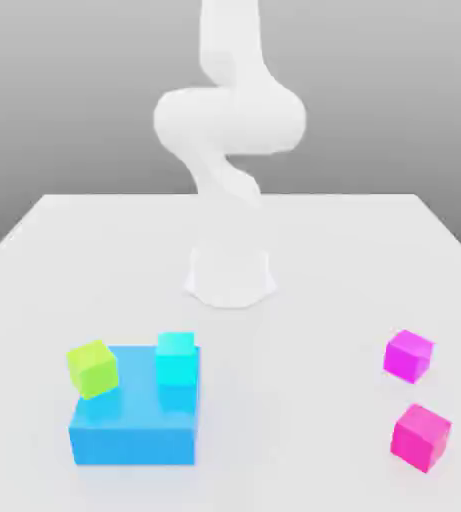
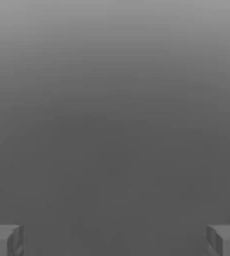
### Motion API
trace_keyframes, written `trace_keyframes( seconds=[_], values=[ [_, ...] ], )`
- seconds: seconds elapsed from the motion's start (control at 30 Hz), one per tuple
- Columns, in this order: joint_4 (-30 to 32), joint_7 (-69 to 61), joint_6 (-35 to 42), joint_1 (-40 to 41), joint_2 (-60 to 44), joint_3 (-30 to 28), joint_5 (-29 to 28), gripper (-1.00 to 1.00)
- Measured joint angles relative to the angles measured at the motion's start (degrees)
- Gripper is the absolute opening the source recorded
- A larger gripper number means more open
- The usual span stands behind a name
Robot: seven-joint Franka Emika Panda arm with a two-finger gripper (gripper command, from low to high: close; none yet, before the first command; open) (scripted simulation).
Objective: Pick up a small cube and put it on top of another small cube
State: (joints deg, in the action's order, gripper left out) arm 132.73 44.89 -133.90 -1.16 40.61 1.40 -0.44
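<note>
Gripper (image 2: 115, 240): wide apart, empty.
Mix-up: hot-pink cube (image 1: 420, 436) sits near magenta cube (image 1: 408, 355).
Topple: lime-green cube (image 1: 93, 368) tilted on blue block (image 1: 134, 430) edge.

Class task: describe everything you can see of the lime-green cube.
The small lime-green cube has plain, glossy-looking faces, its top lighter than its sides. It rests on the big flat blue block, at that block's far corner toward the exterior view's left, turned at an angle to the block's edges and partly overhanging. Nothing else touches it.

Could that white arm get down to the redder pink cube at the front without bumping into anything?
Probably yes. The hot-pink cube sits alone on the table, apart from the magenta cube behind it, with open space above. The jaws stand open and empty.
</note>
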Motion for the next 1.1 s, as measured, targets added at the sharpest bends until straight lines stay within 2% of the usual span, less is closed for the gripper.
trace_keyframes(
  seconds=[0.57, 0.83, 1.0, 1.03, 1.1],
  values=[
    [6.4, -5.3, -14.4, -8.3, -35.6, 10.0, -4.7, 0.0],
    [9.4, -7.1, -21.1, -13.7, -52.3, 12.7, -7.7, 0.0],
    [8.1, -4.2, -28.4, -17.5, -62.8, 9.0, -12.3, 0.0],
    [7.7, -3.6, -29.7, -18.2, -64.4, 8.1, -13.0, -1.0],
    [7.7, -3.6, -29.7, -18.2, -64.4, 8.1, -13.1, -1.0]
  ],
)
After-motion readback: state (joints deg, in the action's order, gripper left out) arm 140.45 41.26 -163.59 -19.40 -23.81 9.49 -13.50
